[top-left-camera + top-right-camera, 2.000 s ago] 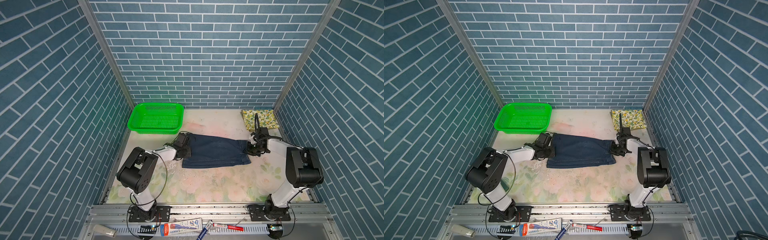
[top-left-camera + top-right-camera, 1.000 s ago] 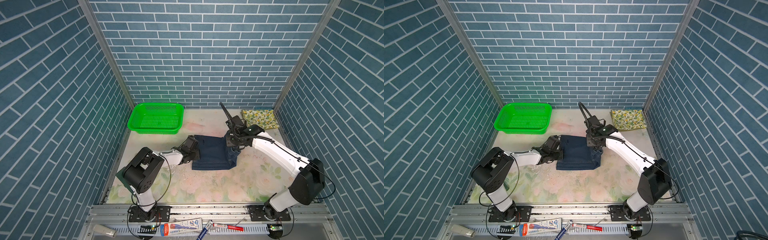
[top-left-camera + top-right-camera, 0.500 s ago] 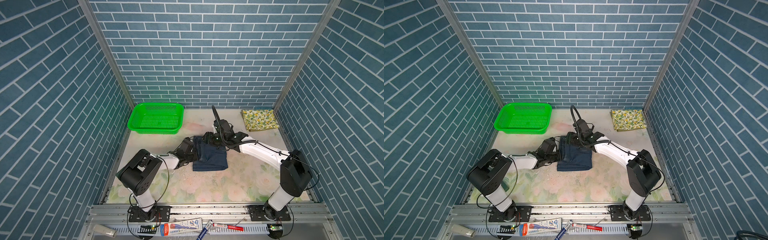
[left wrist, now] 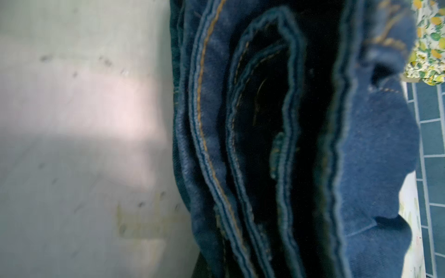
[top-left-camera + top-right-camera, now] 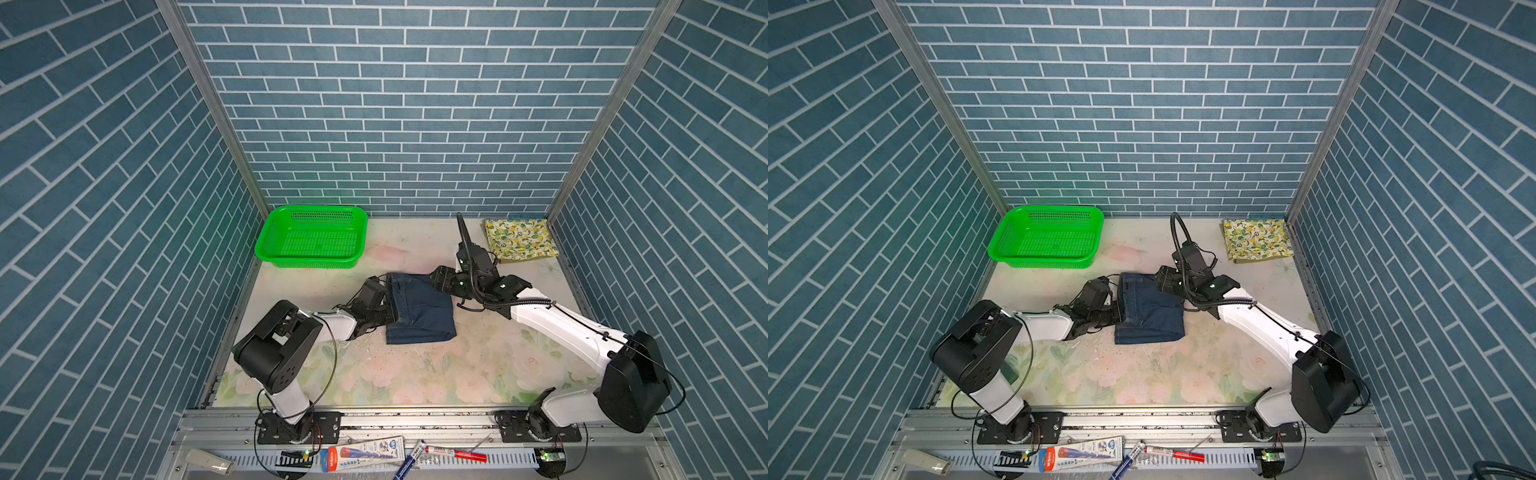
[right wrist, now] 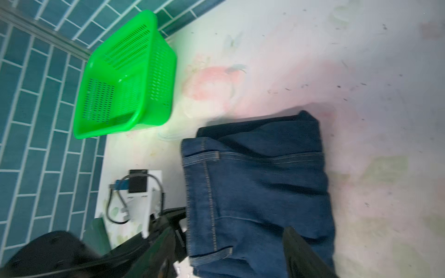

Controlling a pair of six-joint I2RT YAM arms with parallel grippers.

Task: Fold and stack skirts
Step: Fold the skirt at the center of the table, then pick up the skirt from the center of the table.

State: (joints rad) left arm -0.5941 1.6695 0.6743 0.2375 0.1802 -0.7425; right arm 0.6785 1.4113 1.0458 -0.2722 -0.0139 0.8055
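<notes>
On the mat (image 5: pixel 478 365), the right gripper (image 5: pixel 437 280) has released the denim skirt (image 5: pixel 419 313).

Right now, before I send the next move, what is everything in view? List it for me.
denim skirt: 1, dark navy, folded, mid-table.
lemon skirt: 1, cream with yellow-green print, folded, back right corner.
olive cloth: 1, olive, edge showing under lemon skirt.
basket: 1, green, empty, back left corner.
table: 1, floral cover, under everything.
packet: 1, white, red and blue, front ledge.
blue pen: 1, blue, front ledge.
red marker: 1, red, front ledge.
grey block: 1, grey, front ledge's left end.
left arm: 1, white and black, jaws at denim skirt's left edge, closed on it.
right arm: 1, white and black, jaws open by denim skirt's back right corner.
</notes>
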